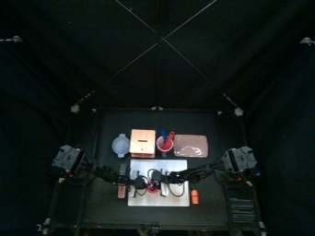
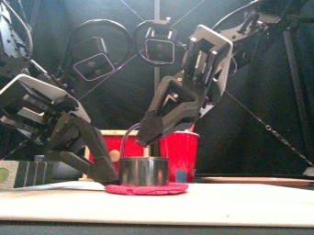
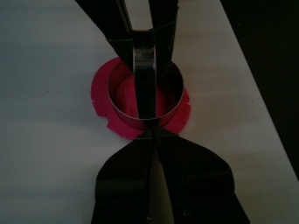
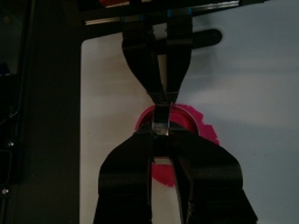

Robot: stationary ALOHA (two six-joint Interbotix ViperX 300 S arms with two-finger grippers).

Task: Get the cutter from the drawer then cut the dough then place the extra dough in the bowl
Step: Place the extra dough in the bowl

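My left gripper (image 3: pixel 152 132) is clenched on the side wall of the cutter (image 2: pixel 145 171); the cutter stands upright between my two grippers, sitting on the flat pink dough (image 2: pixel 147 190); the dough lies on the white board (image 3: pixel 41 105), directly beneath both sets of jaws; my right gripper (image 4: pixel 162 123) comes down from above, clamped on the cutter's wire handle; a red cup (image 2: pixel 185 154) stands just behind it.
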